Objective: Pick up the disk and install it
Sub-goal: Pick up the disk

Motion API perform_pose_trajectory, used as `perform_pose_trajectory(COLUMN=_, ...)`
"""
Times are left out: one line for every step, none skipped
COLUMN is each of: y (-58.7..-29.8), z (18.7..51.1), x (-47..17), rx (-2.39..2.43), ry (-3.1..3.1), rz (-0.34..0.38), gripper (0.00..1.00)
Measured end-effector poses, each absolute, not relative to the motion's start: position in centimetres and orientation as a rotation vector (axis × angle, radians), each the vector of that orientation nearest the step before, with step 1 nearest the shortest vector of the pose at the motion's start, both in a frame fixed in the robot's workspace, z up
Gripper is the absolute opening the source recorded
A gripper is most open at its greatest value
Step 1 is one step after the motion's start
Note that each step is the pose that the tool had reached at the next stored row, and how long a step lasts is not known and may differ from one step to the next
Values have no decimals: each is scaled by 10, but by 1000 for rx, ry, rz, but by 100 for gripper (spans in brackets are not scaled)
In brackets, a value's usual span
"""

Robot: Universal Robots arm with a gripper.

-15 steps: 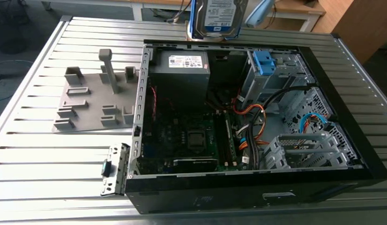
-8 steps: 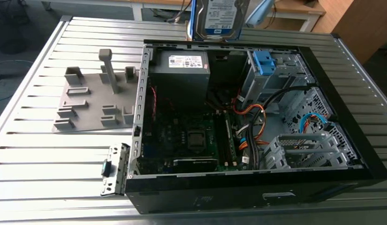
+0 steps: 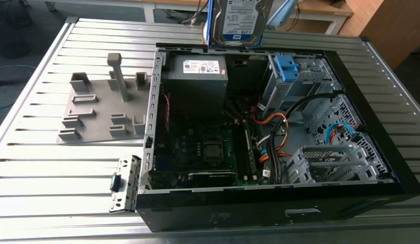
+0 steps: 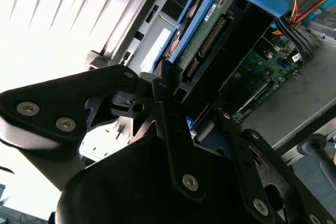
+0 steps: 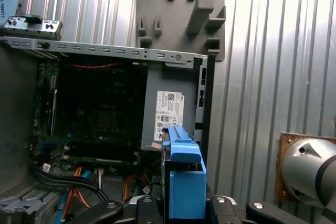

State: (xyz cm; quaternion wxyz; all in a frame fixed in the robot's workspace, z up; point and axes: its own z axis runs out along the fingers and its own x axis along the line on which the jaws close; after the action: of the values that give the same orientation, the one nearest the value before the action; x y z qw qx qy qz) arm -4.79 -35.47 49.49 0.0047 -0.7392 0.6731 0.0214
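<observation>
The hand (image 4: pixel 190 102) grips the disk (image 3: pixel 244 20) above the case (image 3: pixel 264 211). Any tilt could jam it against the bay (image 3: pixel 281 91) or snag cables (image 3: pixel 278 127).

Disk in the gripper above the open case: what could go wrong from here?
The gripper clamps the disk near one end, so it might tilt or slip. Loose orange cables run beside the drive bay and could snag it. Its blue rails might catch the bay's metal edge.
</observation>
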Motion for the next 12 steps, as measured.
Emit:
perform_pose_trajectory(y=-356, z=495, x=-48, rx=-2315, ry=2108, rz=67, gripper=36)
perform_pose_trajectory(y=-357, z=495, x=-48, rx=-2315, ry=2109, rz=67, gripper=36)
perform_pose_trajectory(y=-358, z=495, x=-48, rx=-2315, ry=2109, rz=67, gripper=36)
perform_pose_trajectory(y=-359, z=495, x=-48, rx=-2315, ry=2109, rz=67, gripper=36)
perform_pose_trajectory(y=-360, z=495, x=-48, rx=-2315, ry=2108, rz=67, gripper=36)
perform_pose_trajectory(y=-362, z=495, x=-48, rx=-2315, ry=2108, rz=67, gripper=36)
perform_pose_trajectory(y=-363, z=495, x=-48, rx=-2315, ry=2108, rz=67, gripper=36)
perform_pose_trajectory(y=-364, z=495, x=-48, rx=-2315, ry=2108, rz=67, gripper=36)
perform_pose_trajectory(y=-365, z=495, x=-48, rx=-2315, ry=2108, rz=67, gripper=36)
perform_pose_trajectory(y=-366, z=495, x=-48, rx=-2315, ry=2108, rz=67, gripper=36)
perform_pose_trajectory(y=-367, z=495, x=-48, rx=-2315, ry=2109, rz=67, gripper=36)
perform_pose_trajectory(y=-368, z=495, x=-48, rx=-2315, ry=2108, rz=67, gripper=36)
